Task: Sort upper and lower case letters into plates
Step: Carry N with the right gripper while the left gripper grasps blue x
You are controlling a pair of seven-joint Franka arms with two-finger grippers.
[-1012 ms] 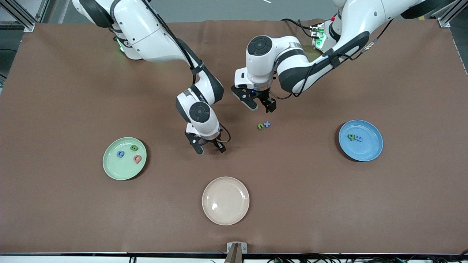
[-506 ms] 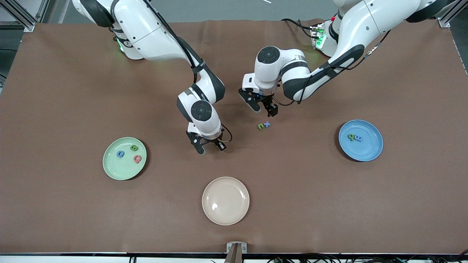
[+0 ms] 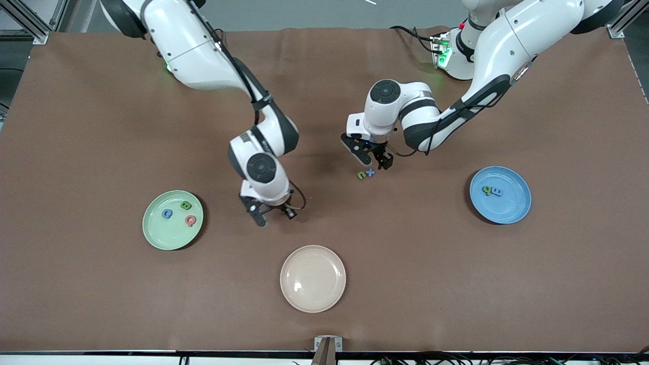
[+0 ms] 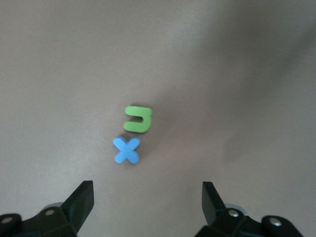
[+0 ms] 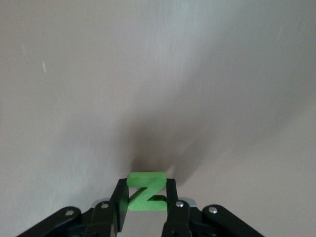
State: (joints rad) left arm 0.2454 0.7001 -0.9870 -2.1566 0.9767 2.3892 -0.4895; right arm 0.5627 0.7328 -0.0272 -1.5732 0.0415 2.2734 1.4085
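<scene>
Front view: the mint green plate, toward the right arm's end of the surface, holds three letters: a blue one, a green one and a red-pink one. The sky blue plate, toward the left arm's end, holds two, a green one touching a blue one. A green n and a blue x lie touching on the bare surface between the plates. The cream plate, nearest the camera, holds nothing. So five letters look sorted, two wait loose, and one is in transit. The left tool hangs just over the loose pair, fingers spread. The right tool is over bare surface between the mint plate and the cream plate.

Left wrist view: the green n and blue x sit ahead of the spread left tool, not yet between its fingers, so this pick appears about to start.

Right wrist view: the right tool pinches a green Z above bare surface. I judge it bound for a plate, most likely the mint one close by.
</scene>
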